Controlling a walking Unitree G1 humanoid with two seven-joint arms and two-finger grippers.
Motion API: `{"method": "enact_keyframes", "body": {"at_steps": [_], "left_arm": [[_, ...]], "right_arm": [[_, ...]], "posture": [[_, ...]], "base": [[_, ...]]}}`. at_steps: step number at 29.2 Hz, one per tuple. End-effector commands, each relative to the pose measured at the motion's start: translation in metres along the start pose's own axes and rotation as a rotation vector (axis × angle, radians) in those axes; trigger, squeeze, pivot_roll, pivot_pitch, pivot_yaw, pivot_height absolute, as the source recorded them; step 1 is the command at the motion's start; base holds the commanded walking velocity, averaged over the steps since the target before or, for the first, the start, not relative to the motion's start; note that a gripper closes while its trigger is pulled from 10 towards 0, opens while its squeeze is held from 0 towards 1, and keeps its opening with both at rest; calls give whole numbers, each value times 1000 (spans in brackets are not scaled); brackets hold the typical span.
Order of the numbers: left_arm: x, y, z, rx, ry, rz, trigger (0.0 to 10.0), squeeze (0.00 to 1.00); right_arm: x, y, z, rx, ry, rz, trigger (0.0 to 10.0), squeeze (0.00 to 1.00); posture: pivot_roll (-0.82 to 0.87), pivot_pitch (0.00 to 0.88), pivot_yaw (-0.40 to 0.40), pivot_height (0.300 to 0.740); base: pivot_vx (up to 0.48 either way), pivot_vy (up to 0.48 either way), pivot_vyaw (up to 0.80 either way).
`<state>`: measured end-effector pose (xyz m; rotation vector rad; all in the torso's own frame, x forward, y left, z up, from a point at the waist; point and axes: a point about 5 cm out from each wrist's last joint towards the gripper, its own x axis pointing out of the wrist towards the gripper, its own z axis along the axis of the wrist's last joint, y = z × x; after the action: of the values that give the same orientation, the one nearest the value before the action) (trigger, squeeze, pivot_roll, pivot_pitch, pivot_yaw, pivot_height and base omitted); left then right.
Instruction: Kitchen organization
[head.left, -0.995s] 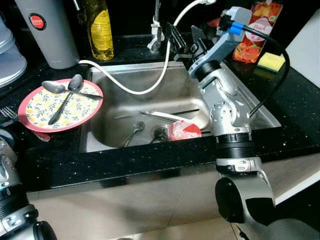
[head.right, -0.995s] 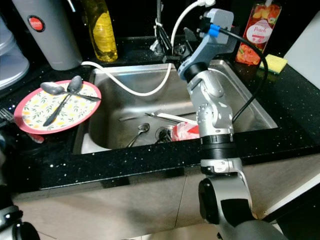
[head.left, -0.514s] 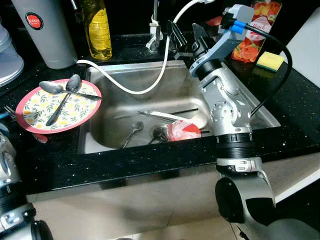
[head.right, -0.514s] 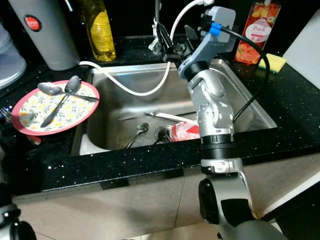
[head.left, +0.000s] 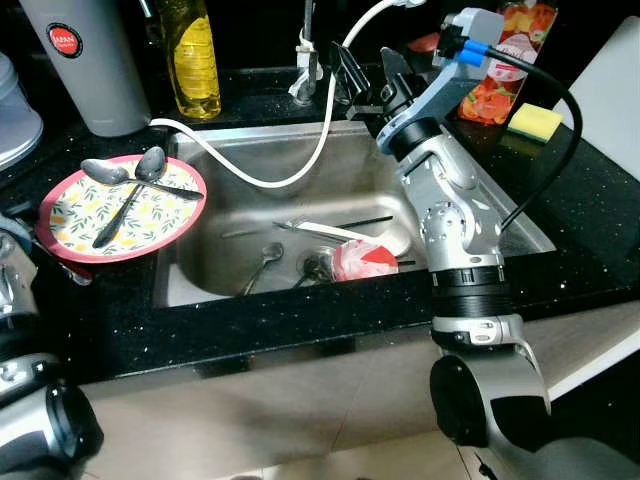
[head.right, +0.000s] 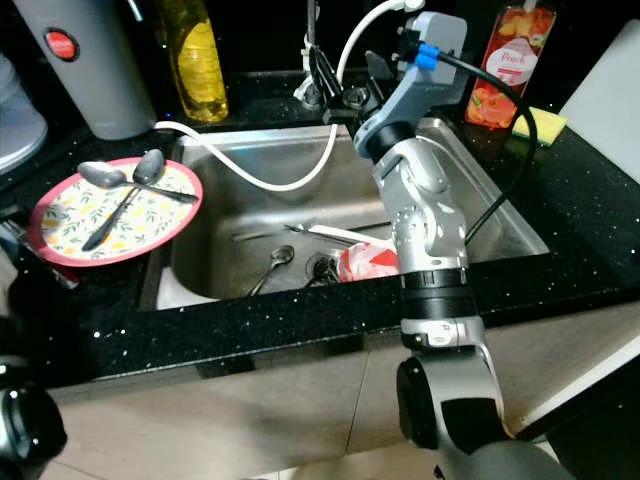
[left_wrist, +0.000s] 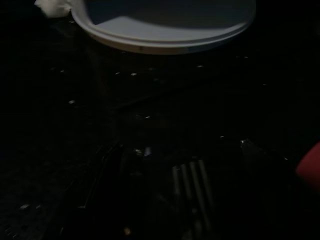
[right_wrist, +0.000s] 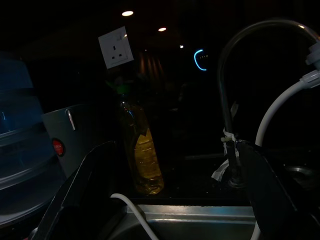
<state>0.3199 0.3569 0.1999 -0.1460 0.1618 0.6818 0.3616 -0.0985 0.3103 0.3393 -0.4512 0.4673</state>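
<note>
A pink-rimmed plate (head.left: 150, 222) with a lemon pattern sits on the black counter left of the sink and carries two spoons (head.left: 148, 166). The steel sink (head.left: 300, 131) holds a spoon (head.left: 268, 256), more cutlery and a red-and-white wrapper-like item (head.left: 362, 260). My right gripper (head.left: 366, 72) hovers open over the sink's back rim beside the faucet (head.left: 303, 62), with nothing between its fingers (right_wrist: 84, 200). My left arm (head.left: 20, 290) rises at the counter's near left, close to the plate. The dark left wrist view makes out a fork (left_wrist: 191, 186) on the counter and the plate's red edge (left_wrist: 311, 165).
A white hose (head.left: 290, 172) curves across the sink. A yellow soap bottle (head.left: 195, 60) and a grey canister (head.left: 85, 60) stand at the back left, with a white container (head.left: 15, 112) at the far left. A peach pouch (head.left: 498, 92) and a yellow sponge (head.left: 532, 121) are back right.
My left arm has come up higher at the near left, closer to the plate. The view has shifted slightly. The right arm holds its place by the faucet.
</note>
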Motion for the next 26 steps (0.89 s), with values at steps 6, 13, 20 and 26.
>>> {"method": "enact_keyframes", "body": {"at_steps": [6, 13, 20, 26], "left_arm": [[-4, 0, -34, 14, 180, -28, 4902, 0], [-11, 13, -58, -22, 250, 69, 0, 0], [-15, 33, -57, -12, 208, 198, 0, 0], [-24, 45, -25, 70, -7, 319, 0, 0]], "right_arm": [[-9, -7, 3, -27, -2, -40, 10000, 0], [-8, -9, 4, -27, -7, -42, 10000, 0], [-3, -1, 1, -10, 3, -12, 10000, 0], [0, 3, -1, -1, 11, 9, 10000, 0]], "posture": [[121, 25, 53, 740], [132, 11, 51, 740], [169, 10, 18, 740], [180, 8, 4, 740]], "base": [[0, 0, 0], [0, 0, 0], [0, 0, 0], [0, 0, 0]]}}
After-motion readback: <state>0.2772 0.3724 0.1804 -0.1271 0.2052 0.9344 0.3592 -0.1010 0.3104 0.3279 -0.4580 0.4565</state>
